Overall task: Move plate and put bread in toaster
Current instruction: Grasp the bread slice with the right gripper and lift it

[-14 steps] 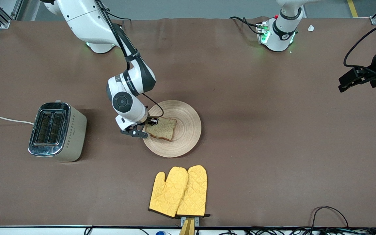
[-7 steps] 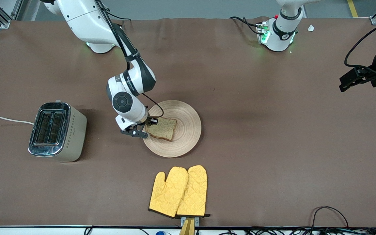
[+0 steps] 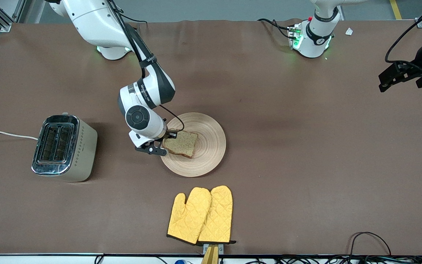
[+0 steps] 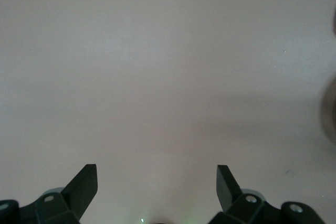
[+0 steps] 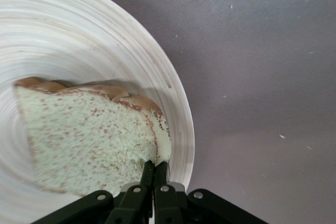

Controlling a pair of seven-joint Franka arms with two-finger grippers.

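Observation:
The plate (image 3: 211, 146) lies near the middle of the table with the bread (image 3: 181, 143) on it. My right gripper (image 3: 167, 137) is low over the plate's rim on the toaster's side, shut on the edge of the bread. The right wrist view shows its fingers (image 5: 148, 174) pinched on the crust of the bread (image 5: 89, 140) over the plate (image 5: 79, 35). The toaster (image 3: 62, 146) stands toward the right arm's end, slots up and empty. My left gripper (image 3: 390, 79) waits open and empty in the air over the left arm's end of the table; its own view shows it (image 4: 156, 174) over bare table.
A pair of yellow oven mitts (image 3: 200, 214) lies nearer the front camera than the plate. The toaster's white cord (image 3: 6, 134) runs off the table's end. Black cables (image 3: 368, 238) lie at the front edge.
My right arm has risen slightly while shut on the bread's edge. My left gripper has drifted up and away from the plate. The plate and toaster have not moved.

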